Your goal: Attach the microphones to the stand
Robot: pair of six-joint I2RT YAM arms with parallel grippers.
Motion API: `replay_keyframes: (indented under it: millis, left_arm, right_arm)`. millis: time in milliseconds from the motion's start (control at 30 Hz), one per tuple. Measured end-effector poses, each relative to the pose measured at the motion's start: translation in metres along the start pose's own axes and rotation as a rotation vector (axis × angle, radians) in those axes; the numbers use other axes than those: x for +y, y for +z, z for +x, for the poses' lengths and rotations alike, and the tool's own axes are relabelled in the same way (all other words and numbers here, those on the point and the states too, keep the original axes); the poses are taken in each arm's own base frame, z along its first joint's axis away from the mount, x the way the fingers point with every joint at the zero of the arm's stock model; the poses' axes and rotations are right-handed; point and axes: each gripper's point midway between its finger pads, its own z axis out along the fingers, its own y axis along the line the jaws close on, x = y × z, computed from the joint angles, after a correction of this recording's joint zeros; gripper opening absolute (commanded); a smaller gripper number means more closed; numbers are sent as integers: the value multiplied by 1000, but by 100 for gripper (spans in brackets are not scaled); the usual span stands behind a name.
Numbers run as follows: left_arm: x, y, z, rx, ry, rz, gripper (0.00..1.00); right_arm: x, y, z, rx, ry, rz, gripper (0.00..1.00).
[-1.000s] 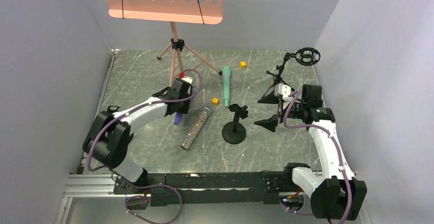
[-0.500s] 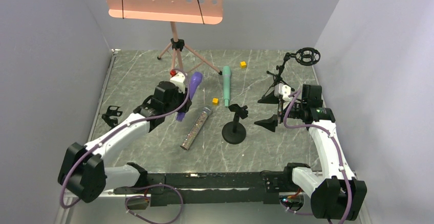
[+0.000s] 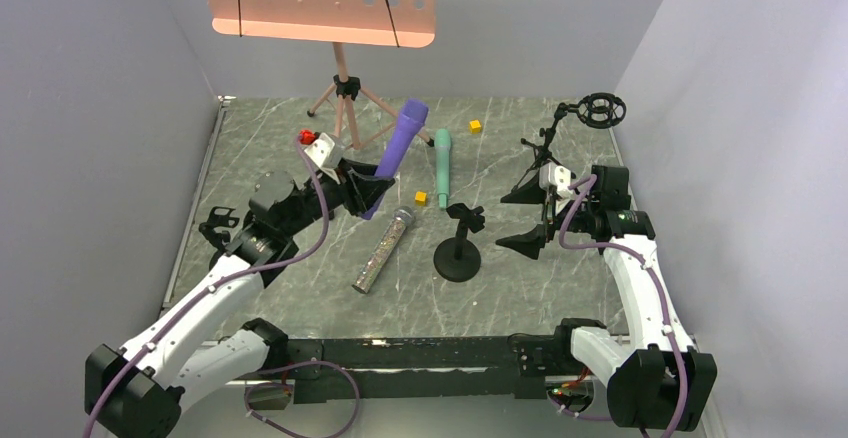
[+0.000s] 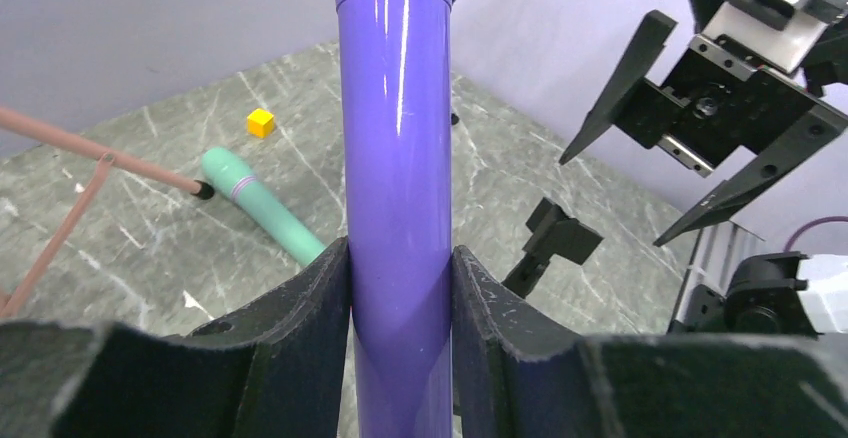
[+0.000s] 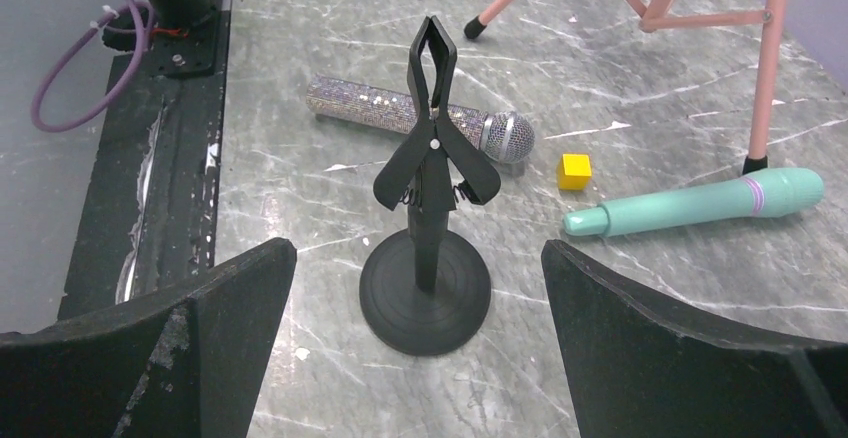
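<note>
The left arm (image 3: 215, 288) reaches forward, its wrist raised left of the clip stand (image 3: 457, 256), and the left gripper (image 3: 370, 186) clamps the purple microphone (image 3: 400, 136) low on its tilted body. The right arm (image 3: 640, 280) is bent; the right gripper (image 3: 524, 218), jaws spread wide, faces that stand from its right.

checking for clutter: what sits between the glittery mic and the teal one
A small yellow cube lies between the glittery mic and the teal mic, clearest in the right wrist view.

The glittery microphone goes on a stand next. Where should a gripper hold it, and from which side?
Probably mid-body on the glittery microphone, from above, jaws closing across its width: it lies flat on the table, its straight barrel clear on both sides.
</note>
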Motion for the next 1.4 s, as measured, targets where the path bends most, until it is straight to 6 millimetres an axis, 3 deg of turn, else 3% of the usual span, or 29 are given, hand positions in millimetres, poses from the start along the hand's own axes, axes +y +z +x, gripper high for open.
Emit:
replay_keyframes:
  millis: [300, 667, 767, 900, 1033, 1133, 1267, 1400]
  left_arm:
    - [-22, 6, -1, -15, -50, 120, 0]
    - [-71, 26, 8, 33, -77, 295, 0]
    - [-82, 34, 7, 39, -85, 334, 0]
    - [-92, 42, 2, 25, -110, 371, 0]
    - [-105, 46, 1, 14, -134, 412, 0]
    - [-116, 48, -3, -6, -159, 444, 0]
    - [-121, 49, -7, -22, -170, 459, 0]
    - [-122, 49, -12, -34, -166, 464, 0]
  right_arm:
    - [3, 1, -3, -16, 19, -13, 100]
    - [11, 2, -14, -70, 77, -59, 100]
    - [10, 5, -33, -87, 129, -95, 100]
    - [-10, 4, -92, -102, 91, -125, 100]
    - [-21, 0, -135, -114, 52, -140, 100]
    - [-28, 0, -144, -115, 127, -156, 100]
    - [-30, 2, -131, -103, 251, -168, 100]
    - [-24, 1, -130, -98, 280, -170, 100]
